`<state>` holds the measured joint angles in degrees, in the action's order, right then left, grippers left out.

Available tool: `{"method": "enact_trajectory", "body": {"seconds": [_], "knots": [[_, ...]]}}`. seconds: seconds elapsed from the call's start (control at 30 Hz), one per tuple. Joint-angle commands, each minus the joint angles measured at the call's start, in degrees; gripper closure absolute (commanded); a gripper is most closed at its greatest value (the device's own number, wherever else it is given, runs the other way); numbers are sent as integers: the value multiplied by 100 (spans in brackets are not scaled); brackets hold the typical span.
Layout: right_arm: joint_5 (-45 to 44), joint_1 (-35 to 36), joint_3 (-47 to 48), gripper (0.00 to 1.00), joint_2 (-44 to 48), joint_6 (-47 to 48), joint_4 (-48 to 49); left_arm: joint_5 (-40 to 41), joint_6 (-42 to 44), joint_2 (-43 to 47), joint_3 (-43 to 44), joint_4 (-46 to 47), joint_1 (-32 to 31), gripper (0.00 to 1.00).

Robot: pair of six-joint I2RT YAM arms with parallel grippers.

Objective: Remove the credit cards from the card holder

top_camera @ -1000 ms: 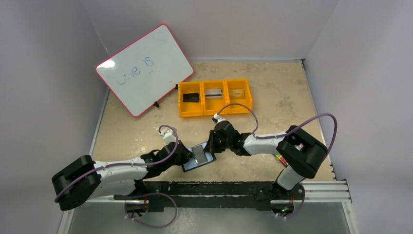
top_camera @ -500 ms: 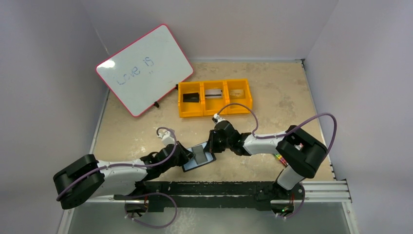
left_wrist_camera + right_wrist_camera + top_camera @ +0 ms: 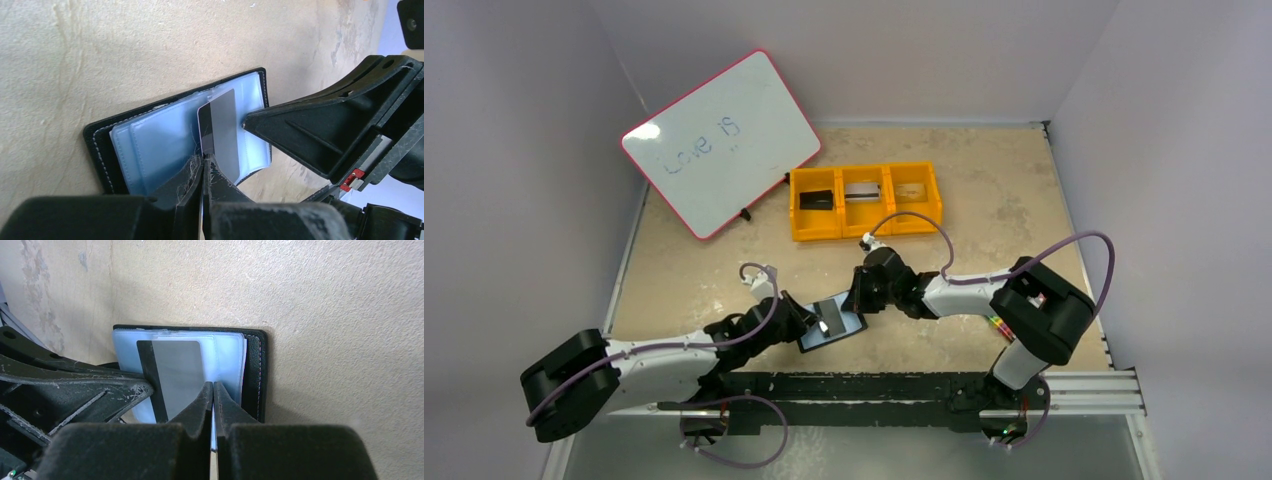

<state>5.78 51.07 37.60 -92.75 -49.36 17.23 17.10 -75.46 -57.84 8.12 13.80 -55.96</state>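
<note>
Silvery-grey plastic credit card (image 3: 222, 125) was clamped in the left gripper (image 3: 202, 167), black book-fold card holder (image 3: 95, 140) pinned by the closed right gripper (image 3: 213, 390). Straight withdrawal from the sleeve was judged due.

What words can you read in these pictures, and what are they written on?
"Love IS": blue handwriting on the whiteboard; the small marks under it are too faint to read.
The cards in the orange tray: any print is too small to read.
The grey card in the card holder: no writing shows on the side we see.
</note>
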Motion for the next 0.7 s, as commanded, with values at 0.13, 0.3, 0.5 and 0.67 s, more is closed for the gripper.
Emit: {"method": "enact_trajectory", "body": {"seconds": [0.13, 0.3, 0.5, 0.67], "knots": [[-441, -3, -8, 99, -270, 77, -650, 233, 48, 354, -98, -457, -19, 100], [-411, -4, 19, 99, -261, 112, -620, 314, 98, 584, -38, -704, -20, 100], [-92, -7, 17, 97, 66, 448, -222, 347, 187, 476, 112, -738, -20, 100], [255, 34, 28, 94, 461, 603, 140, 326, 203, 395, 159, -684, -20, 100]]}}
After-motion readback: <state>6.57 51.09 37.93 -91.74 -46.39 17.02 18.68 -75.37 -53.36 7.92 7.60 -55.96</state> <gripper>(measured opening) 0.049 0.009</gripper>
